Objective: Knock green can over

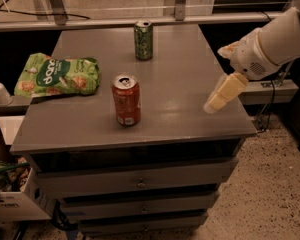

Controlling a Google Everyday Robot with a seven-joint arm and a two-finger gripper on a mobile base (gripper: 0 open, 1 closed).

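Observation:
The green can (143,39) stands upright at the far middle of the grey table top (180,74). It is slim and green with pale mottled markings and a silver top. My gripper (216,79) hangs over the table's right edge, well to the right of the can and nearer the front. Its two cream fingers (223,92) are spread apart and hold nothing. It touches nothing.
An orange-red drink can (126,99) stands upright near the table's front middle. A flat green snack bag (59,75) lies at the left. The table has drawers (140,182) below. A cardboard box (10,196) sits on the floor at the left.

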